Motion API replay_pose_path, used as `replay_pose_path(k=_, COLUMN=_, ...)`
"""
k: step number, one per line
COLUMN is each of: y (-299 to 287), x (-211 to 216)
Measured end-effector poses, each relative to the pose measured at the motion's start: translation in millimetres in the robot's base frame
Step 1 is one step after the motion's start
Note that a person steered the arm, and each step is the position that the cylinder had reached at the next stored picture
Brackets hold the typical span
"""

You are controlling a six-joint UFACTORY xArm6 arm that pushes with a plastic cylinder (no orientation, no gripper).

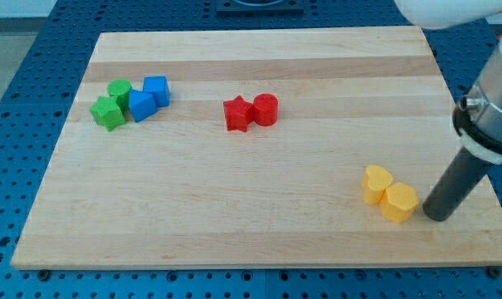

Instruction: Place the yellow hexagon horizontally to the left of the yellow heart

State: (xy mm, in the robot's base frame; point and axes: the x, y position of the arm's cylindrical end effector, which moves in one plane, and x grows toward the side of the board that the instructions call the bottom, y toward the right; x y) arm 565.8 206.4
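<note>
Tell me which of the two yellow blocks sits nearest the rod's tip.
The yellow hexagon, right beside my tip; the yellow heart lies beyond it, up-left.

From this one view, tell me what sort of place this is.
Probably a robotics lab bench: a wooden board lies on a blue perforated table, small coloured blocks sit in clusters, and my tip rests by the yellow hexagon.

lab bench: wooden board (259, 232) on blue perforated table (10, 149), robot arm (491, 108).
</note>
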Motion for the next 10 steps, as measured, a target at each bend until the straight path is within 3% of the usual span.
replay_pose_path(k=7, y=-181, x=3)
replay_pose_path(k=10, y=-218, x=-20)
